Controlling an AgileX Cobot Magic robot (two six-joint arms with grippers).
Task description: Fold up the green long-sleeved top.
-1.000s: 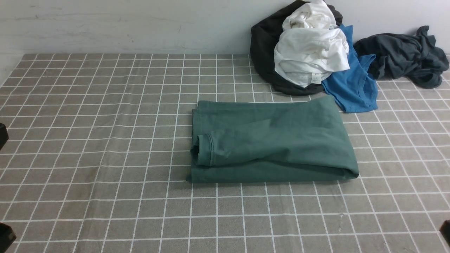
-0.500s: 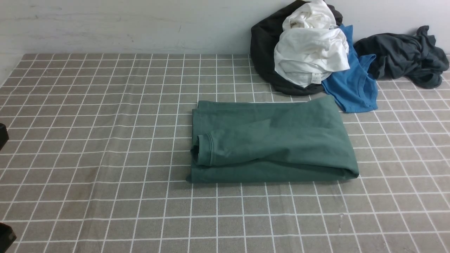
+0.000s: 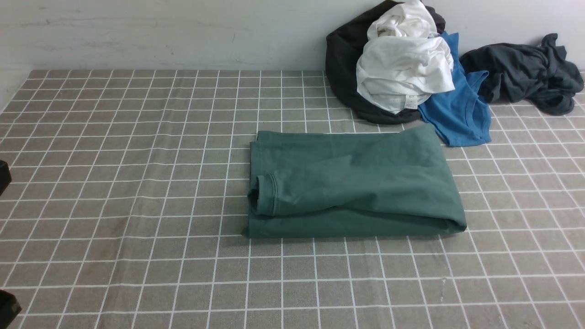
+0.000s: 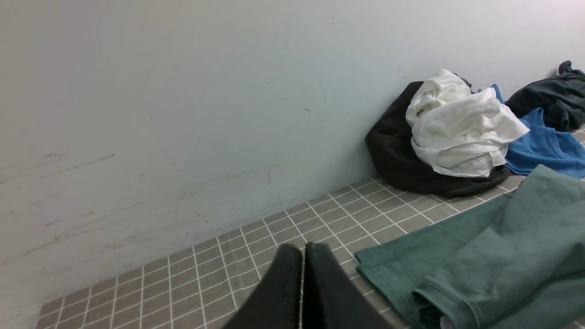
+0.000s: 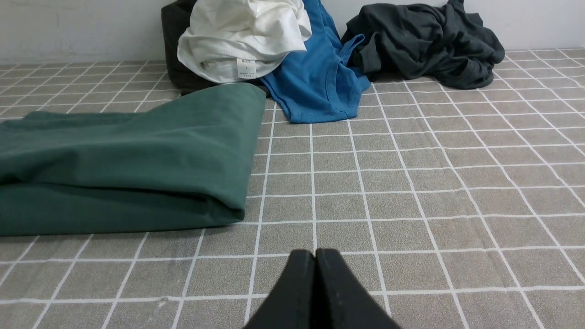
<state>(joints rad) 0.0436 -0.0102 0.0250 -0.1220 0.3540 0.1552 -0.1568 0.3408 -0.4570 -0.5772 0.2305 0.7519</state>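
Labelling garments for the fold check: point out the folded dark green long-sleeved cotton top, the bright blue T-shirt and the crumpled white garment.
dark green long-sleeved cotton top [image 3: 365, 183]: front view, middle of the folded body.
bright blue T-shirt [image 3: 457, 119]: front view, flat front panel.
crumpled white garment [image 3: 402, 73]: front view, middle of the bundle.

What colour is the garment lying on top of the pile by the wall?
White; the white garment sits on a black one, clearest in the front view.

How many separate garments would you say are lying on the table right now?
5: green long-sleeved top folded mid-table; black garment, white garment and blue T-shirt piled at the wall; charcoal garment far right. Others may be hidden.
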